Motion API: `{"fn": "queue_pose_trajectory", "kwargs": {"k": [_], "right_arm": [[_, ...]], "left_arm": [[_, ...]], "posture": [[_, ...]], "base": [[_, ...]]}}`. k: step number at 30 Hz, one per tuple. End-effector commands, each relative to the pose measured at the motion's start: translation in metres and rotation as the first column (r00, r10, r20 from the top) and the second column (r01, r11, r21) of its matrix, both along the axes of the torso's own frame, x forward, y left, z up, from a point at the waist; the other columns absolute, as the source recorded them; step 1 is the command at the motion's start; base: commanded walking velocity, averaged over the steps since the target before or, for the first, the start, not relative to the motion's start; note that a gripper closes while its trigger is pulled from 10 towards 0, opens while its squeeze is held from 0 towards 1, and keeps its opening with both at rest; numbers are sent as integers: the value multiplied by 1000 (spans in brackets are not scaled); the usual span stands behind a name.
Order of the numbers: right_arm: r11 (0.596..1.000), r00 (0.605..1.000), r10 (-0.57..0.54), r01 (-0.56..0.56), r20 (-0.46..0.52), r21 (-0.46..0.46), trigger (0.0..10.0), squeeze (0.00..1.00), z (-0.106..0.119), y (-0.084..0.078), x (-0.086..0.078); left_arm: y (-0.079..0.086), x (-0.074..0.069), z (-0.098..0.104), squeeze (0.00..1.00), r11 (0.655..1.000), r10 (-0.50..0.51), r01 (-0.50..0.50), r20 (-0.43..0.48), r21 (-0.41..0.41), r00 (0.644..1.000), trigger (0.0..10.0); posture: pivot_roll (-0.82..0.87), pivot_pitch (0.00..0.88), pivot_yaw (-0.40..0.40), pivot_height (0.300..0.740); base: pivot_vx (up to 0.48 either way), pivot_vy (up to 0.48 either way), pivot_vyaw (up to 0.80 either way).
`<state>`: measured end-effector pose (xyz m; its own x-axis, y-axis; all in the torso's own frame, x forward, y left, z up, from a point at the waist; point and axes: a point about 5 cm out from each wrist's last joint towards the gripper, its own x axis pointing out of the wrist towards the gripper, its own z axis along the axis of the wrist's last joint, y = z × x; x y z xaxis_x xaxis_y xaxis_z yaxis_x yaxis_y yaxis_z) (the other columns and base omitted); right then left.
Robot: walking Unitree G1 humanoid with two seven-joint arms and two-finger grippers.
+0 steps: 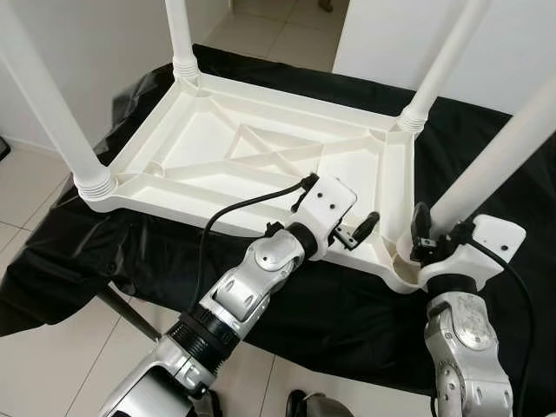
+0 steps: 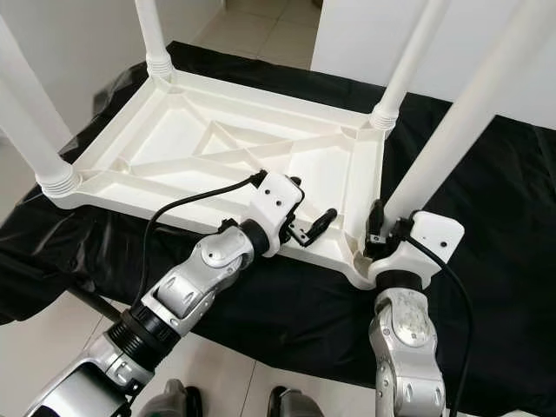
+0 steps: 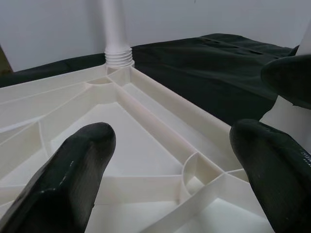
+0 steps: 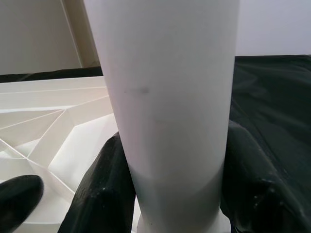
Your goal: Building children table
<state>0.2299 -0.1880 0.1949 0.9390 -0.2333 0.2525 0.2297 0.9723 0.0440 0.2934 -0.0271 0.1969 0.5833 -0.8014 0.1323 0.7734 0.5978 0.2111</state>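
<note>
The white plastic tabletop (image 1: 261, 156) lies upside down on a black cloth (image 1: 347, 313) spread over the surface, three legs standing up from its corners ahead of me. The fourth leg (image 1: 495, 161) stands at the near corner, and my right pincer (image 1: 430, 239) is clamped around its base. My left pincer (image 1: 360, 230) hovers spread apart above the tabletop's near rim, just beside that corner and gripping nothing.
</note>
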Motion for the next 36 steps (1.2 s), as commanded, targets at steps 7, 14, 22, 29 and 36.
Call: {"fn": "queue_pose_trajectory", "kwargs": {"k": [7, 14, 22, 29, 36], "right_arm": [[1000, 1000, 9, -9, -12, 11, 10000, 0, -2, -1, -6], [1000, 998, 6, -7, 66, 11, 10000, 0, 15, -8, 10], [1000, 989, -6, 4, 147, 11, 10000, 0, 37, -12, 29], [1000, 990, 0, -3, 144, 20, 10000, 0, 35, -8, 30], [1000, 990, -4, 1, 144, 26, 10000, 0, 33, -8, 30]], "left_arm": [[-12, -29, -13, 0, 910, -402, 405, -48, 91, 914, 10000], [-18, -43, -26, 0, 843, -503, 509, -77, 173, 861, 10000], [-25, -46, -43, 0, 795, -528, 542, -128, 271, 839, 10000], [-29, -30, -49, 0, 847, -408, 431, -139, 312, 902, 10000], [-29, -15, -39, 0, 874, -362, 383, -123, 300, 924, 10000]], "posture": [[-6, 190, -42, 740], [-2, 182, -44, 740], [11, 173, -45, 740], [9, 167, -41, 740], [3, 158, -37, 740]], "base": [[0, 0, 0], [0, 0, 0], [0, 0, 0], [0, 0, 0], [0, 0, 0]]}}
